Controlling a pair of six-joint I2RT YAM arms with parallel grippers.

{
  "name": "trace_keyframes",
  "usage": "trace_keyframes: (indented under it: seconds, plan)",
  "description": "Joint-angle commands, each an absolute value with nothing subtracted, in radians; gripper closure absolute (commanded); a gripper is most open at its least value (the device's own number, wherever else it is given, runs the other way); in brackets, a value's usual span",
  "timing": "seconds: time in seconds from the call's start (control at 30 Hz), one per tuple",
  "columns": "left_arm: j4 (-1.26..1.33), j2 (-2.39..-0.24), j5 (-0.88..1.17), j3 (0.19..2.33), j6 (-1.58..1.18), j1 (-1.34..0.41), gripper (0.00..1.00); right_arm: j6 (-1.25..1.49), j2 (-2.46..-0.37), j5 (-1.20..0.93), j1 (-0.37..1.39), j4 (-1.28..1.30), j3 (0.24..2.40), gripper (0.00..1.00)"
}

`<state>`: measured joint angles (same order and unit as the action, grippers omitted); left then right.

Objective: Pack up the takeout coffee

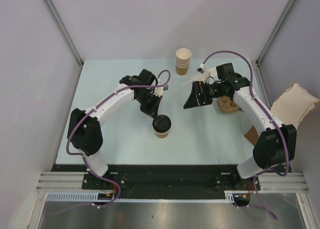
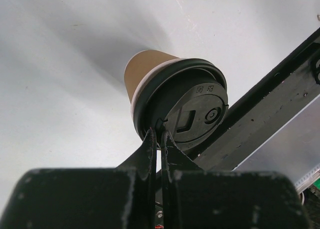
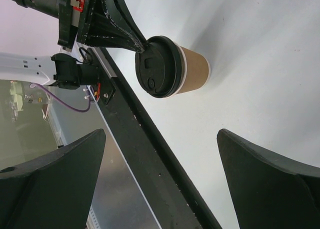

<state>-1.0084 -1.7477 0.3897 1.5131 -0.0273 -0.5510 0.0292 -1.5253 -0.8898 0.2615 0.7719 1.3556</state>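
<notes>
The takeout coffee (image 1: pixel 162 126), a tan paper cup with a black lid, stands on the table just left of centre. My left gripper (image 1: pixel 156 119) reaches down to it and is shut on the left rim of the lid. In the left wrist view the two fingers (image 2: pixel 158 131) pinch the lid edge of the cup (image 2: pixel 175 96). My right gripper (image 1: pixel 192 96) is open and empty, held above the table to the cup's right and facing it. The right wrist view shows the cup (image 3: pixel 170 69) beyond the wide-open gripper (image 3: pixel 161 133).
A stack of lidless tan cups (image 1: pixel 183 61) stands at the back centre. A brown pulp cup tray (image 1: pixel 227 105) lies under the right arm. A brown paper bag (image 1: pixel 295 103) lies past the table's right edge. The black front rail (image 1: pixel 165 169) runs along the near edge.
</notes>
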Motion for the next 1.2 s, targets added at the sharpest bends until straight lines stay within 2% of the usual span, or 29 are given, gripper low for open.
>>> trace_keyframes:
  seconds: [0.0, 0.4, 0.9, 1.03, 1.17]
  plan:
    - [-1.009, -1.749, 0.405, 1.508, -0.029, -0.546, 1.00, 0.021, -1.500, -0.916, 0.258, 0.744, 1.358, 0.00]
    - [-1.014, -1.747, 0.406, 1.500, -0.021, -0.546, 0.99, 0.026, -1.499, -0.913, 0.258, 0.741, 1.359, 0.00]
    - [-1.015, -1.750, 0.410, 1.486, -0.012, -0.546, 0.87, 0.029, -1.499, -0.916, 0.253, 0.738, 1.359, 0.00]
    - [-1.012, -1.741, 0.407, 1.483, -0.014, -0.546, 0.80, 0.034, -1.500, -0.919, 0.253, 0.735, 1.359, 0.00]
    - [-1.012, -1.738, 0.405, 1.488, -0.015, -0.542, 0.80, 0.037, -1.502, -0.925, 0.253, 0.730, 1.359, 0.00]
